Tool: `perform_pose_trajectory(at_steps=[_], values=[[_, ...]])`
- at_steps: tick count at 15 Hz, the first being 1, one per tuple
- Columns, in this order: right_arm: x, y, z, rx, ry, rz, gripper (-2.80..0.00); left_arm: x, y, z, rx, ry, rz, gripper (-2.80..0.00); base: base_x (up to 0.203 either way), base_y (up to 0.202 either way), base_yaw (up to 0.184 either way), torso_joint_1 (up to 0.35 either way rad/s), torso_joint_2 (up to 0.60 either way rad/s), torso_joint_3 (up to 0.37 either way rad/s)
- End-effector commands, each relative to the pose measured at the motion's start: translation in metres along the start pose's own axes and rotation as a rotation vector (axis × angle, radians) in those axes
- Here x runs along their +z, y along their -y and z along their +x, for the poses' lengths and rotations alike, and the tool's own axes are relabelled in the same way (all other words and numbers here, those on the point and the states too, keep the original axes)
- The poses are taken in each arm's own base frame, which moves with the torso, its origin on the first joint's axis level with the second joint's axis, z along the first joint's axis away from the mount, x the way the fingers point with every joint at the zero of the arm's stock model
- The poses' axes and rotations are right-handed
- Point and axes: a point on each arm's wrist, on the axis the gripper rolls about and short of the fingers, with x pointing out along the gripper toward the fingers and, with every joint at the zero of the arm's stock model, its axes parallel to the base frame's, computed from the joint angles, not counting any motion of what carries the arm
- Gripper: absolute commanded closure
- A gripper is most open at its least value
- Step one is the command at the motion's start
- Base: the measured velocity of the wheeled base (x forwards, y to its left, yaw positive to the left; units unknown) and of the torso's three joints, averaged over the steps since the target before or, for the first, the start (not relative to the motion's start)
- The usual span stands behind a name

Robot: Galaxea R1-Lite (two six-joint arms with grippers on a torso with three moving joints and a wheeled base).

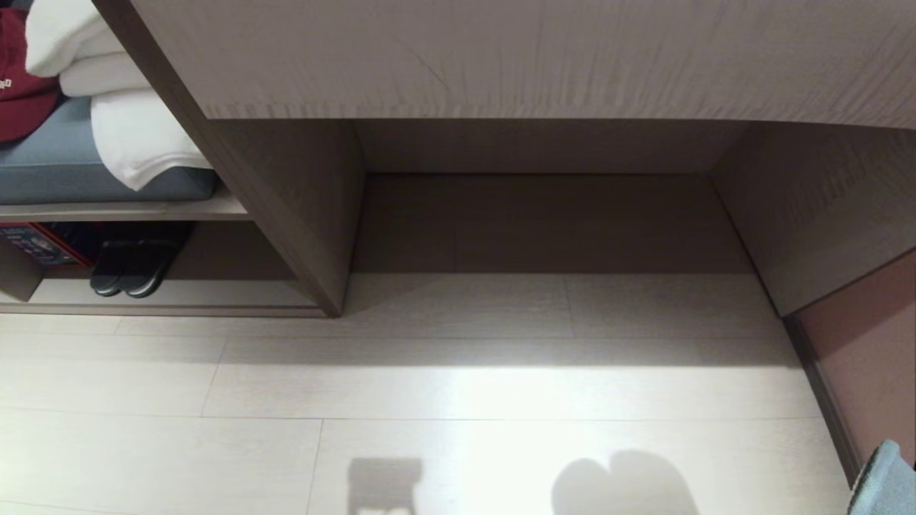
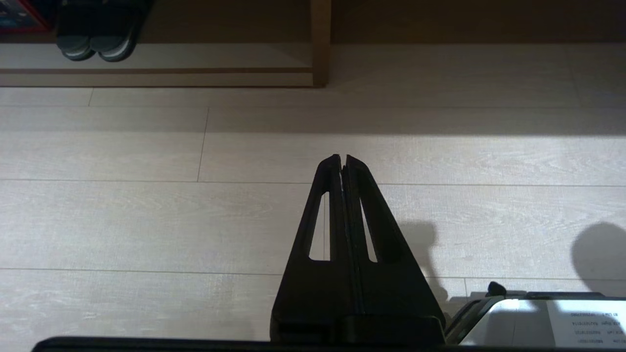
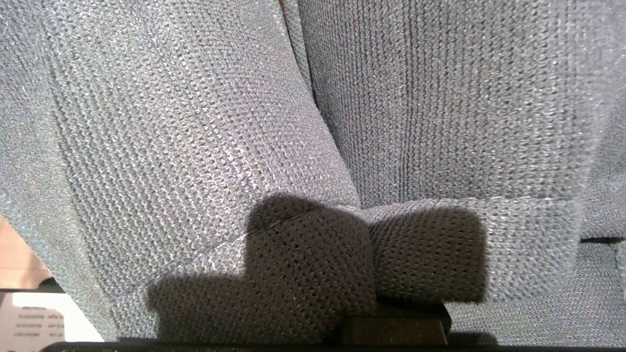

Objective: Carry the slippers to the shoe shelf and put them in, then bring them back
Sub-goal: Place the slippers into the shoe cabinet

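Observation:
The slippers (image 3: pixel 205 127), two pieces of grey-blue knit fabric, fill the right wrist view and drape over my right gripper. Only its dark base (image 3: pixel 393 331) shows, and its fingers are hidden under the cloth. In the head view a corner of the slippers (image 1: pixel 886 481) pokes in at the lower right. The shoe shelf (image 1: pixel 215 293) lies at the far left, its pale base (image 2: pixel 195 56) bounded by an upright divider (image 2: pixel 320 44). My left gripper (image 2: pixel 342 157) hangs shut and empty above the floor, short of the shelf.
A dark pair with pale sole rims (image 1: pixel 129 268) stands in the shoe shelf beside a red box (image 1: pixel 39 247). Above it lie white towels (image 1: pixel 136 136) on a grey cushion. Straight ahead is the taller desk recess (image 1: pixel 544 222). A wall (image 1: pixel 859 357) runs along the right.

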Motion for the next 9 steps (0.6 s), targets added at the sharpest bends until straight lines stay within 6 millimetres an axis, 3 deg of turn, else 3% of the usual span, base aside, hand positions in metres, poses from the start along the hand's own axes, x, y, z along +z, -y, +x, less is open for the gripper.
perform_pose_trajectory(at_steps=[1, 9], values=[[-0.0003, 0.0000, 0.0002, 0.000, -0.003, -0.001, 0.00, 0.0001, 0.0000, 0.0001, -0.001, 0.000, -0.001, 0.00, 0.000, 0.000, 0.000, 0.007, 0.01, 0.203], [-0.0004, 0.0000, 0.0002, 0.000, -0.003, 0.001, 0.00, 0.0001, 0.0000, 0.0001, 0.001, 0.000, -0.001, 0.00, 0.000, 0.000, 0.000, 0.002, 0.00, 0.203]])
